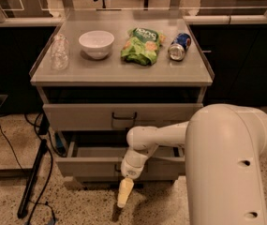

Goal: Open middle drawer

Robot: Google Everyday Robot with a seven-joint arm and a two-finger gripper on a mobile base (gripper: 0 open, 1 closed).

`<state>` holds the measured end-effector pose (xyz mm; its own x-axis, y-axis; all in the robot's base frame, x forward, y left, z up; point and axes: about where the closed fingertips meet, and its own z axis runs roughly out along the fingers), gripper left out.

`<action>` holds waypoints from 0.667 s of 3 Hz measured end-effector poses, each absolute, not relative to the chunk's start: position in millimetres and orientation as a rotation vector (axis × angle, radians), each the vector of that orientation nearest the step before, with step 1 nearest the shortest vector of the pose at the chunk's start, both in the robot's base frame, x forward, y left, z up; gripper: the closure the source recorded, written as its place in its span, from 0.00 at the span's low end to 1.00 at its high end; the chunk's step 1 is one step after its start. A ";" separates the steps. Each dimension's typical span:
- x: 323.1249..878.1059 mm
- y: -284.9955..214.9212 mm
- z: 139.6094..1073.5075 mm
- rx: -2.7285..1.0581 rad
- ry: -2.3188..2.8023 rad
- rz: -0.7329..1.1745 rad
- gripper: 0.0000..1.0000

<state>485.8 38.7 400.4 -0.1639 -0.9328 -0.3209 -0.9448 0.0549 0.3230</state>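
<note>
The middle drawer [88,168] is the grey flat front below the top drawer. It stands pulled out toward me, and its shallow grey tray [100,151] shows behind the front. Its handle is hidden behind my arm. My gripper [125,192] points down in front of the drawer's lower edge, just left of centre, with its cream tip hanging near the floor. My white arm [156,137] reaches in from the right across the drawer front.
The top drawer [77,116] with its dark handle [124,116] sits above. On the cabinet top are a clear bottle [59,52], a white bowl [96,43], a green chip bag [141,45] and a blue can [179,46]. A black stand [33,179] and cables lie on the floor at left.
</note>
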 end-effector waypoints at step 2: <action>454.2 33.4 404.9 -2.020 2.294 0.763 0.00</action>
<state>454.2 33.4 404.9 -0.1777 -0.9358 -0.3045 -0.9318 0.0605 0.3579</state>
